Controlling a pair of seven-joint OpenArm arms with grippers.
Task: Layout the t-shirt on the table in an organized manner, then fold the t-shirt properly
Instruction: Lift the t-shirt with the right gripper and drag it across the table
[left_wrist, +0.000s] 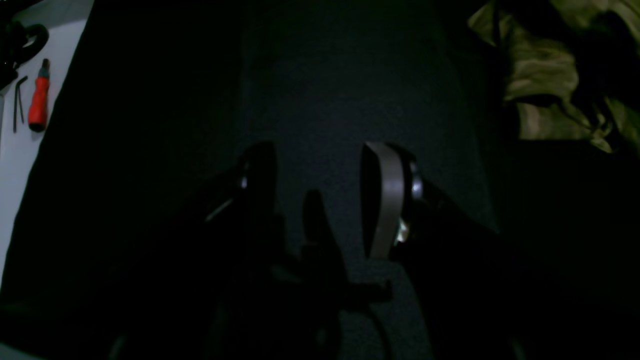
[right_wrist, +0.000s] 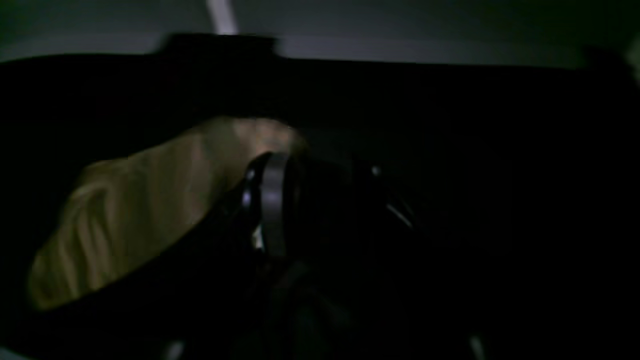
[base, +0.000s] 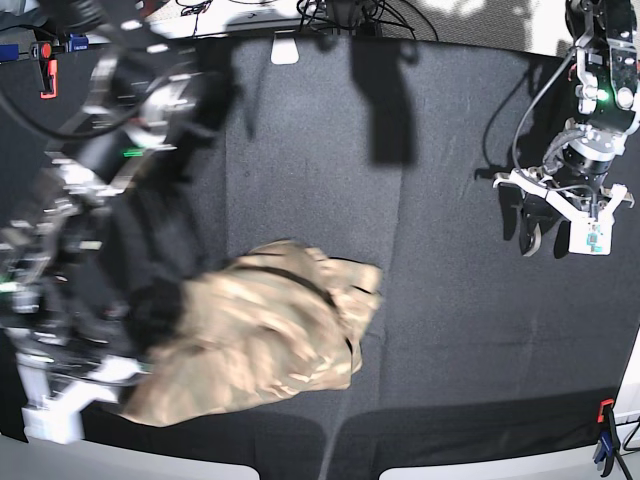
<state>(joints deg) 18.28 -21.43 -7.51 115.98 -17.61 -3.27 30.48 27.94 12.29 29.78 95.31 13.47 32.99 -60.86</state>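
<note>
The t-shirt (base: 265, 345) was seen in a crumpled heap on the near left part of the black tabletop (base: 440, 150), with folds lying over one another and no sleeve or hem to be told apart. It was not yet spread out.

The left pincer (left_wrist: 320, 200) was held partly open and empty above bare cloth, well apart from the shirt, whose edge appeared only in the upper right corner of the left wrist view (left_wrist: 545, 75). The right pincer (right_wrist: 320, 210) was found just beside the tan fabric (right_wrist: 150, 200), but both the right wrist view and the base view were blurred by motion. Its jaws were parted, but whether any fabric was between them could not be told.

Several risks were judged from this. If the heap were gripped at a random fold, several layers could be taken together, and the shirt would be lifted as a bundle and not opened. Because the shirt was lying near the front edge of the tabletop, it could be dragged partly over this edge by a pull away from the robot. The loose black cloth could also be pinched together with the shirt, since creases were visible in it.
</note>
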